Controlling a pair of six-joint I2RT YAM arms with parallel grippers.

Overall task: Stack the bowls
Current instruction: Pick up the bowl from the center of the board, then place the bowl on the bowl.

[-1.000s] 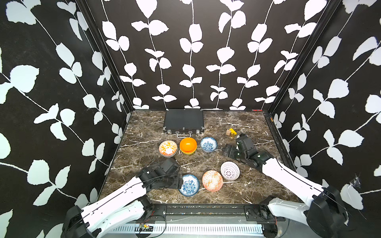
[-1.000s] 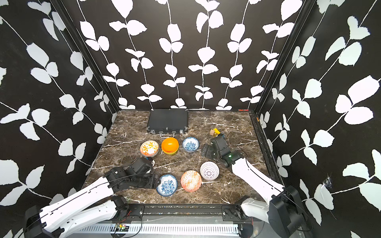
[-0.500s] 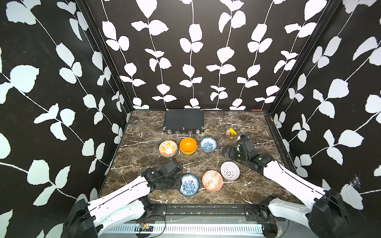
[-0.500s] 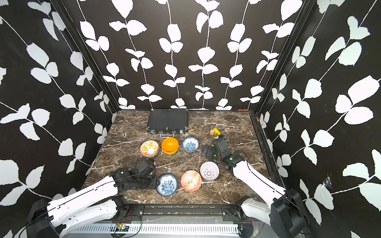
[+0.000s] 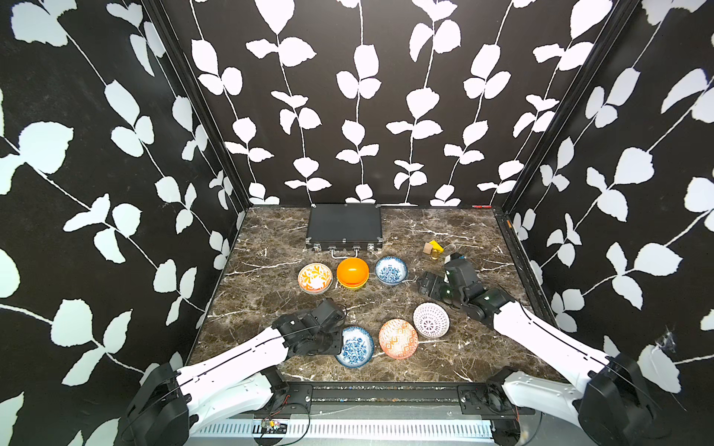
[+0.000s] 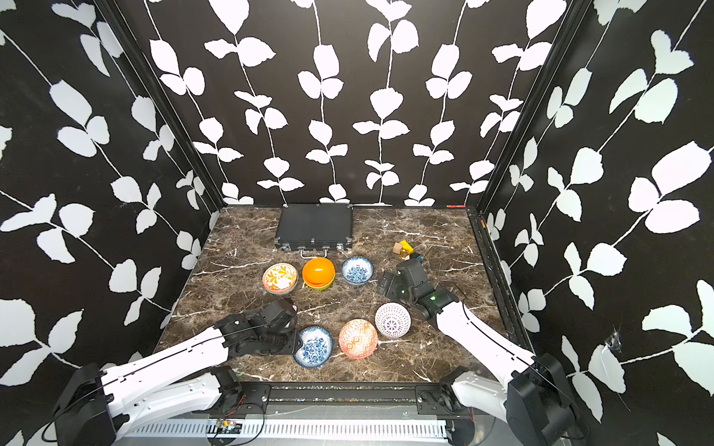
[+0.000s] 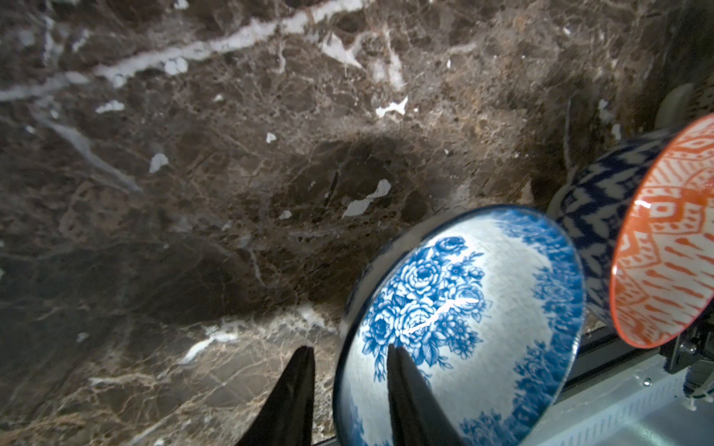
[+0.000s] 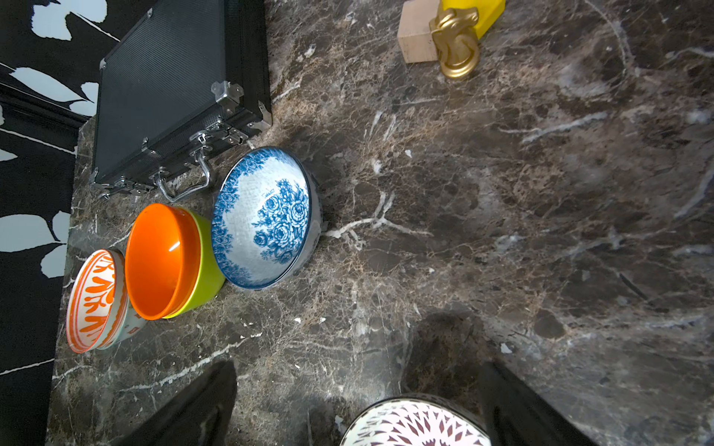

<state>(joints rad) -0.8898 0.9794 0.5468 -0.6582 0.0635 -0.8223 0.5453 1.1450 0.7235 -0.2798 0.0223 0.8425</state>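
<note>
Across the brown veined marble worktop (image 5: 270,278), a flat black textured case (image 5: 344,226) lies at the back. Glossy round bowls sit before it, a plain orange bowl (image 5: 352,270) nested in a yellow bowl (image 8: 208,278). At the front, the left hand (image 7: 347,347) stands partly open astride the rim of a blue-floral white bowl (image 7: 463,309), not clamped. The right hand (image 8: 359,367) gapes wide and empty beside the white purple-dotted bowl (image 5: 431,319), with small tan and yellow blocks (image 5: 432,247) just beyond.
</note>
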